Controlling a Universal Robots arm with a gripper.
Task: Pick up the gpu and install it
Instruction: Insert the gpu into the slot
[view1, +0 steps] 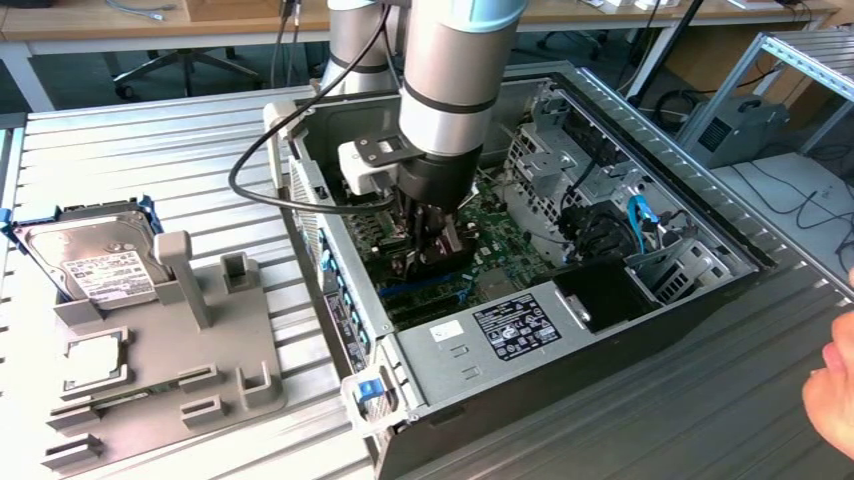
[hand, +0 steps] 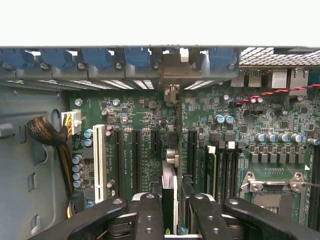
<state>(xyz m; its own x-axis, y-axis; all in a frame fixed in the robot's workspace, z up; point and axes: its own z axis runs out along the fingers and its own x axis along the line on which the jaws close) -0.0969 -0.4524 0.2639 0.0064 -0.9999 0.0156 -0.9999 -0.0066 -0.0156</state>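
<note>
One arm, one gripper (view1: 438, 245) down inside the open computer case (view1: 694, 300), fingers narrowed onto one gpu (hand: 169, 187), held edge-on over the motherboard (hand: 135, 120) slots. One hard drive (view1: 83, 255) sits on the gray fixture tray (view1: 254, 385) at the exterior view's left; a hand (view1: 834, 385) at the right edge. Wrist view adds one white slot (hand: 99, 155) and five blue clips (hand: 95, 56) along the case's back wall.

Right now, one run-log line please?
hand: shut on gpu | place: inside case, over motherboard slots | gpu: edge-on, above slot | tray: hard drive in place
</note>
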